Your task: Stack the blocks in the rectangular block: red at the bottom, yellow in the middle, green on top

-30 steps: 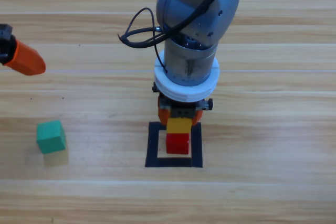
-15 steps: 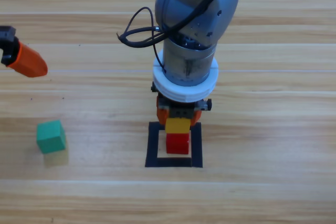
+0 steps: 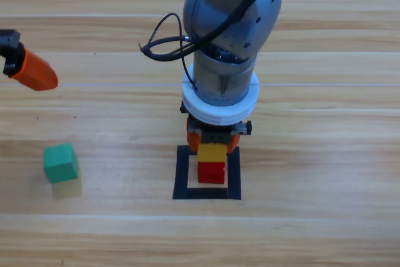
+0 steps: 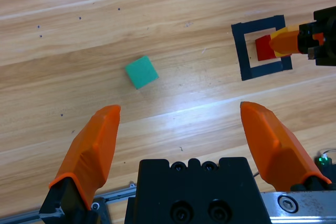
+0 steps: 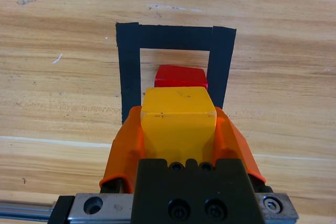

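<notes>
My right gripper (image 3: 213, 144) is shut on the yellow cube (image 3: 212, 152) (image 5: 178, 114), holding it just above and behind the red cube (image 3: 212, 172) (image 5: 180, 76). The red cube sits on bare wood inside the black tape rectangle (image 3: 182, 174) (image 5: 128, 72). The green cube (image 3: 60, 162) (image 4: 142, 72) rests alone on the table at the left, with a pale reflection below it. My left gripper (image 3: 31, 72) (image 4: 181, 135) waits at the left edge, open and empty, well above the green cube.
The right arm's grey body (image 3: 228, 35) comes down from the top centre and covers the table behind the rectangle. A black cable (image 3: 164, 37) loops off its left side. Wooden table (image 3: 325, 154) extends all around.
The right gripper has shifted the yellow cube slightly toward the red cube. The left gripper has drifted a little to the right. The green and red cubes have not moved.
</notes>
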